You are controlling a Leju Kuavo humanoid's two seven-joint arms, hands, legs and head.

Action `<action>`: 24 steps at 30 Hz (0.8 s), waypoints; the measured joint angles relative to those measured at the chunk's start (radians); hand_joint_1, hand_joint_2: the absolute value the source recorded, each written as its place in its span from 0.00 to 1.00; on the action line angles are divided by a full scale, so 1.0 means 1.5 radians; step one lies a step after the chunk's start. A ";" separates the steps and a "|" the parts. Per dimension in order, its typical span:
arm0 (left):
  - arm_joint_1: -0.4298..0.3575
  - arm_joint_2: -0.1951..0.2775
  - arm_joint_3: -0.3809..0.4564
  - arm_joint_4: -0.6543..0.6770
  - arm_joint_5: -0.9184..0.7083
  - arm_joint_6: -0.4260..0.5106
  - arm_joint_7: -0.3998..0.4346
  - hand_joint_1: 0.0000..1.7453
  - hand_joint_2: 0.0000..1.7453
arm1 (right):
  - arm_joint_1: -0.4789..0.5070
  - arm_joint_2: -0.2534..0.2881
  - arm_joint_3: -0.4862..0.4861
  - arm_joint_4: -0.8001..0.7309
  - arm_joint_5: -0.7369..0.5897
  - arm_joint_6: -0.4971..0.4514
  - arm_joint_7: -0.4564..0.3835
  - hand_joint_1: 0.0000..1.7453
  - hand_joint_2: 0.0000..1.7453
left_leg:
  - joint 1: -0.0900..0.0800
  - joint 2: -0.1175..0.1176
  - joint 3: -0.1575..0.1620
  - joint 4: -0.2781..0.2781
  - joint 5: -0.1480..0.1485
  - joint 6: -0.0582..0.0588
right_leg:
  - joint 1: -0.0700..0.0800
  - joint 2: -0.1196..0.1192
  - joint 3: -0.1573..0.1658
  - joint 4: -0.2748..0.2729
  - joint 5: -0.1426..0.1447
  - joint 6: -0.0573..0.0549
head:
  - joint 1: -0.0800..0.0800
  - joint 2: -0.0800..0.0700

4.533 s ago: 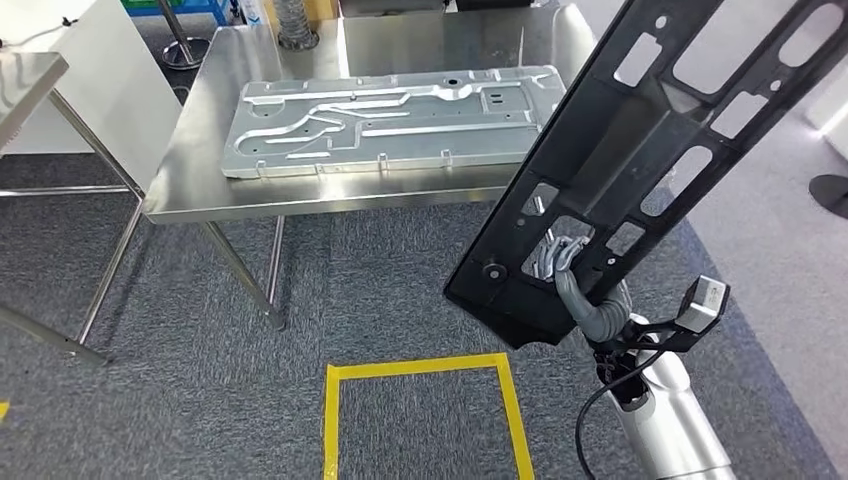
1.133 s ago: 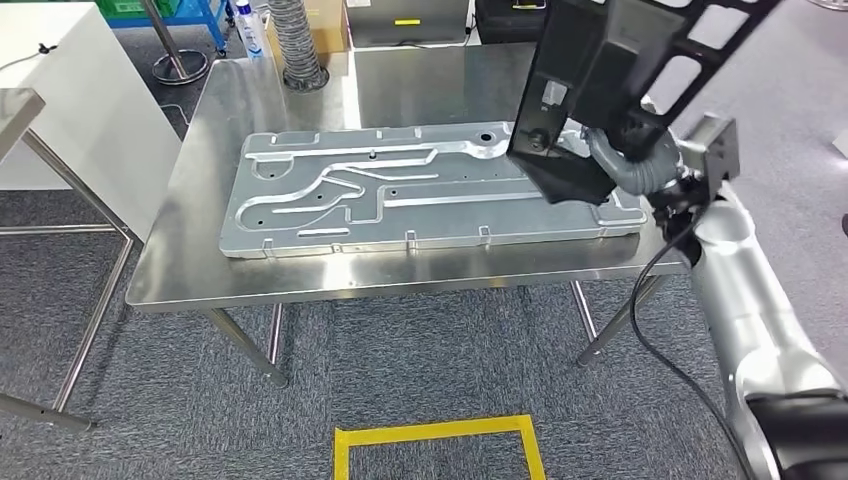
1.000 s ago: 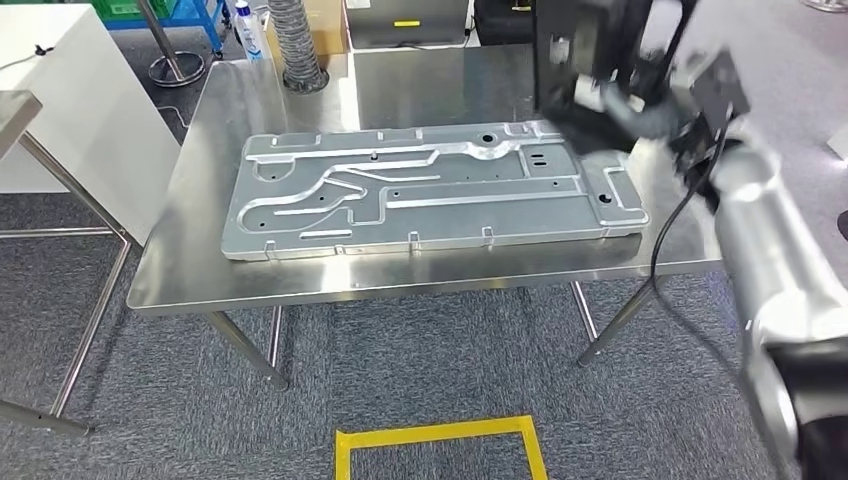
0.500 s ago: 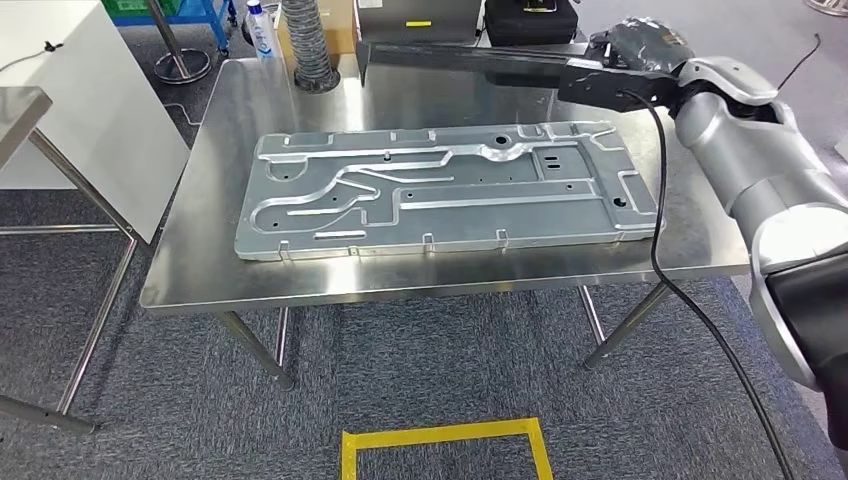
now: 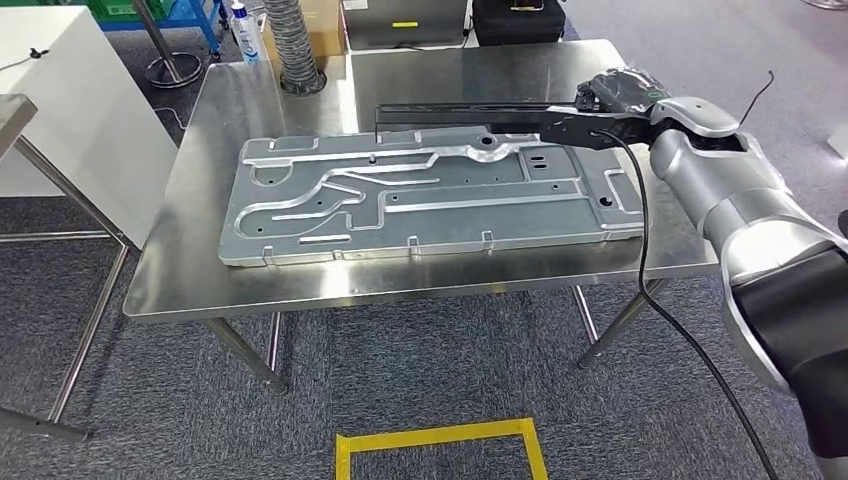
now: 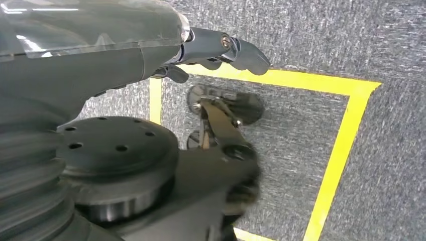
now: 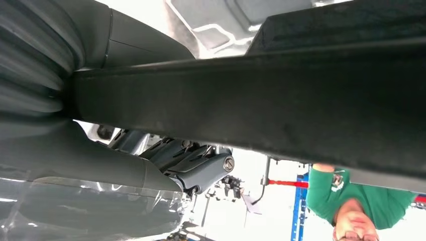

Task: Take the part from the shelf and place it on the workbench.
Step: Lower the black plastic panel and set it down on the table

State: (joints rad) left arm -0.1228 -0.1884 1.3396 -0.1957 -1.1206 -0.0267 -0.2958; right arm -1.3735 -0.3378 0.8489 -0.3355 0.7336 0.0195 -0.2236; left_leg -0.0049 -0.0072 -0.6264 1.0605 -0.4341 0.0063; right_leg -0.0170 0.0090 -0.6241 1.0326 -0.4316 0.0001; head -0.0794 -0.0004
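A long black part (image 5: 470, 118) lies level and edge-on over the far edge of the silver metal panel (image 5: 420, 205) on the steel workbench (image 5: 250, 290). I cannot tell whether it touches the panel. My right hand (image 5: 618, 96) grips the part at its right end, above the bench's far right area. In the right wrist view the black part (image 7: 281, 100) crosses the picture, with the hand's thumb (image 7: 201, 168) beside it. My left hand (image 6: 216, 47) hangs over the carpet and holds nothing.
A white cabinet (image 5: 80, 100) stands left of the bench. A ribbed hose (image 5: 290, 50), a bottle (image 5: 241, 30) and a black case (image 5: 515, 20) stand behind it. A yellow tape square (image 5: 440, 440) marks the carpet. A person in green (image 7: 361, 201) stands nearby.
I have come up to the bench. The right hand swung the black part from upright to level, then lowered it towards the panel's far edge in the last half second.
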 joint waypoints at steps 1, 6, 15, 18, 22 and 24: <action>0.000 0.000 0.000 0.000 -0.001 0.000 0.000 0.00 1.00 | 0.002 -0.003 0.000 0.003 0.000 -0.001 0.000 0.75 0.75 | -0.001 0.000 0.008 -0.018 0.003 0.002 | 0.001 0.000 -0.001 0.000 0.000 0.003 | 0.000 0.000; -0.001 0.000 -0.001 0.000 -0.010 0.003 0.008 0.00 1.00 | 0.013 -0.015 0.000 0.015 0.001 -0.003 0.000 0.00 0.00 | -0.001 0.002 0.016 -0.039 0.013 0.018 | -0.002 -0.001 -0.015 0.028 -0.021 0.019 | 0.000 0.000; -0.004 0.000 -0.002 0.000 -0.001 -0.006 0.008 0.00 0.00 | 0.030 -0.021 -0.003 0.029 0.004 -0.005 0.000 0.00 0.00 | -0.004 0.002 0.014 -0.029 0.005 0.014 | -0.004 -0.005 -0.014 0.023 0.001 0.021 | 0.000 0.000; -0.004 0.000 -0.002 0.000 0.001 -0.008 0.006 0.00 0.00 | 0.033 -0.021 -0.005 0.029 0.005 -0.006 0.000 0.00 0.00 | -0.005 0.001 0.012 -0.024 0.002 0.006 | 0.000 -0.003 -0.006 0.002 0.002 0.010 | 0.000 0.000; -0.003 0.000 0.000 0.000 0.002 -0.008 0.003 0.00 0.00 | 0.034 -0.019 -0.013 0.029 0.006 -0.006 0.000 0.00 0.00 | -0.001 0.001 -0.015 0.040 -0.040 -0.008 | -0.002 -0.005 -0.003 -0.002 0.004 -0.004 | 0.000 0.000; -0.003 0.000 0.001 0.000 0.003 -0.008 0.001 0.00 0.00 | 0.034 -0.018 -0.019 0.029 0.006 -0.006 -0.001 0.00 0.00 | 0.000 0.001 -0.058 0.134 -0.082 -0.011 | -0.001 -0.005 -0.003 -0.002 0.004 -0.006 | 0.000 0.000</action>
State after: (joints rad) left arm -0.1267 -0.1877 1.3411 -0.1957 -1.1164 -0.0385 -0.2936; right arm -1.3226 -0.3650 0.8210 -0.2921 0.7422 0.0111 -0.2244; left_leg -0.0046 -0.0050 -0.7133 1.2611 -0.5567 -0.0096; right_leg -0.0178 0.0015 -0.6288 1.0302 -0.4262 -0.0097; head -0.0793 -0.0004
